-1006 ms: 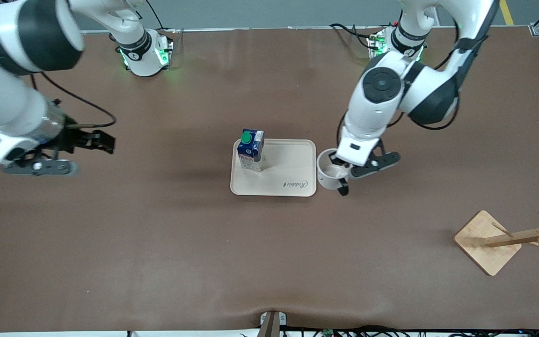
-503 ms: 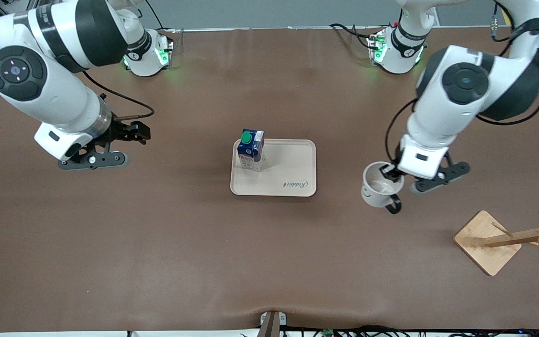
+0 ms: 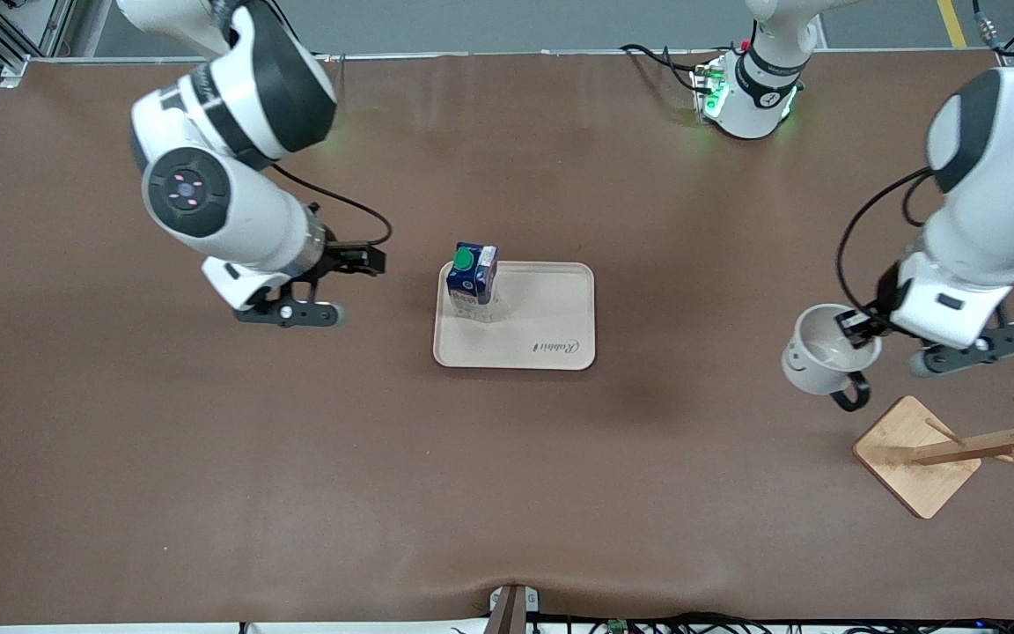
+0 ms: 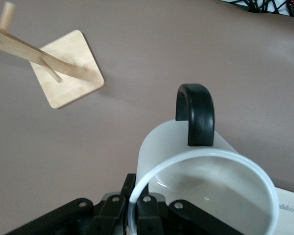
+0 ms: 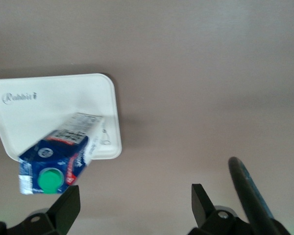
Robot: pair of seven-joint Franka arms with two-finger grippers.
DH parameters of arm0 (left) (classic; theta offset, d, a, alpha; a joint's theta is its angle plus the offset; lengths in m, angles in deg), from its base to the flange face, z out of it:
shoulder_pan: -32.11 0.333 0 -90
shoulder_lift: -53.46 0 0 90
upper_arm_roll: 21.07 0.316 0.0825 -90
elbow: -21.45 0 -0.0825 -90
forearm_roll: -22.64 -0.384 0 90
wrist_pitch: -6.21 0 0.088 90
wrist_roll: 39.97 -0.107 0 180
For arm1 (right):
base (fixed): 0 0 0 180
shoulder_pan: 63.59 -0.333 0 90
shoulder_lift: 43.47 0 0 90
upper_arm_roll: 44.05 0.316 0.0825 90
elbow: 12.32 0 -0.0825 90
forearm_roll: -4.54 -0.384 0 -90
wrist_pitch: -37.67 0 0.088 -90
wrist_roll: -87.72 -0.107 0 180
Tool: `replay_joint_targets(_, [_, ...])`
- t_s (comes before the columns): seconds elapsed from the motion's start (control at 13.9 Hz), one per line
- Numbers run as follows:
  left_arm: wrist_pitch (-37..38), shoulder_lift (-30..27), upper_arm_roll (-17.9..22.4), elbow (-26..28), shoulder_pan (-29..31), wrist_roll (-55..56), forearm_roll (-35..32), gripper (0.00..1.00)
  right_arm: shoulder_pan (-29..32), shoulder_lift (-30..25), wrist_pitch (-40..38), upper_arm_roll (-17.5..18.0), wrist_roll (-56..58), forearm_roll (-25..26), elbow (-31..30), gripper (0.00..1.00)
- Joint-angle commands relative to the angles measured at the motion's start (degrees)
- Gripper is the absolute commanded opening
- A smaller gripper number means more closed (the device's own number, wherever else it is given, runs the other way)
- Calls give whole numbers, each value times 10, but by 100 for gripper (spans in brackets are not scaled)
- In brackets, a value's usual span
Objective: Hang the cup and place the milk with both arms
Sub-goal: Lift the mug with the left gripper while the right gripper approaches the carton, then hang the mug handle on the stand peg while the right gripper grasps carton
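Observation:
The white cup (image 3: pixel 819 359) with its black handle (image 3: pixel 850 394) hangs in the air, gripped at the rim by my left gripper (image 3: pixel 859 328). It is over the table beside the wooden rack (image 3: pixel 991 443). In the left wrist view the fingers (image 4: pixel 149 215) pinch the cup's (image 4: pixel 206 191) rim, with the handle (image 4: pixel 195 113) pointing away from them. The dark-blue milk carton (image 3: pixel 472 280) with a green cap stands on the beige tray (image 3: pixel 542 330). My right gripper (image 3: pixel 364 261) is open and empty beside the tray, toward the right arm's end. In the right wrist view the milk (image 5: pixel 59 156) is close to the right gripper (image 5: pixel 134 200).
The rack's square wooden base (image 3: pixel 916 455) rests near the left arm's end, its pegged pole leaning toward the table's edge; it also shows in the left wrist view (image 4: pixel 68 68). The brown table (image 3: pixel 507 484) spreads around the tray (image 5: pixel 54 98).
My left gripper has carried the cup from beside the tray toward the rack. My right arm has swung in from the table's end to just beside the tray and milk.

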Motion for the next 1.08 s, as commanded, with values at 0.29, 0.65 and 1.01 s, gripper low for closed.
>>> replay_joint_targets(0.29, [-4,2,-2,-9,84,-121,11,0,-121,28,157,-5,-209,-5,-76,100])
replay_joint_targets(0.65, [-34,18,-2,-9,138,-216,11,0,-158,31,217,-5,-238,-4,-117,100])
replay_joint_targets(1.01, [-45,29,-2,-7,178,-278,31,0,-156,63,245,-8,-240,0,-117,98])
